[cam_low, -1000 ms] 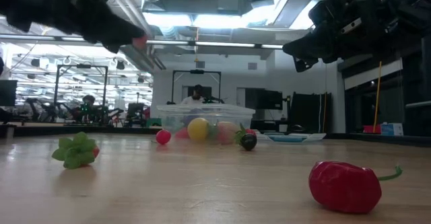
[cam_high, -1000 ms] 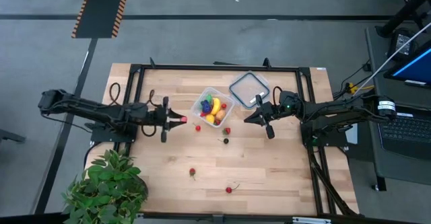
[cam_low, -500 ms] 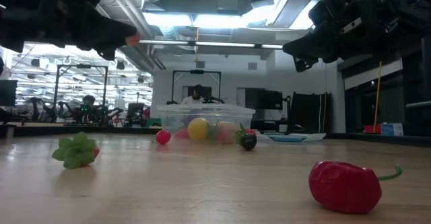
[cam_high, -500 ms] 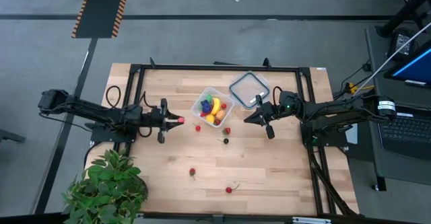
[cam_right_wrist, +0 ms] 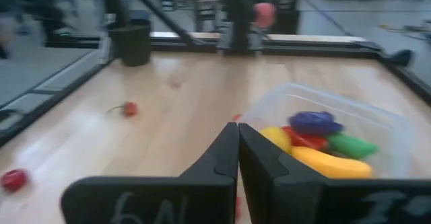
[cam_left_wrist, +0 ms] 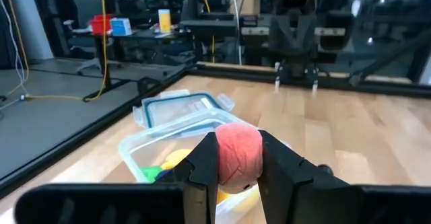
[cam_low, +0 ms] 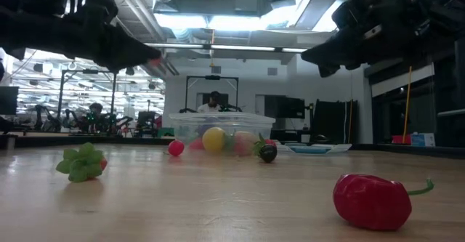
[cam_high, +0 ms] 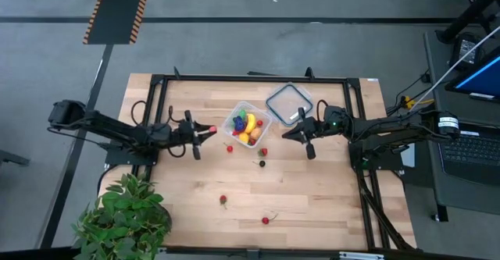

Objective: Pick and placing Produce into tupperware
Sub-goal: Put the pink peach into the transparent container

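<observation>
Jaws of the left gripper are clamped on a small pinkish-red piece of produce, held above the desk just off the tupperware's left side, seen from above. The tupperware sits near the middle of the desk's far half with yellow, blue-purple, red and green pieces inside, and its lid lies just beside it toward the far right corner. The right gripper hangs off the tub's right side, jaws shut and empty. Loose red pieces lie close to the tub's near side, a dark one a little nearer, and two more red ones toward the near edge. A potted plant fills the near left corner.

At desk level, a red pepper lies close to the near edge, a leafy green-and-red piece to its left, and the tub stands farther back.

From the left wrist, the pink piece is pinched between both fingers, the tub and lid beyond.

From the right wrist, the fingers meet with nothing between them.
</observation>
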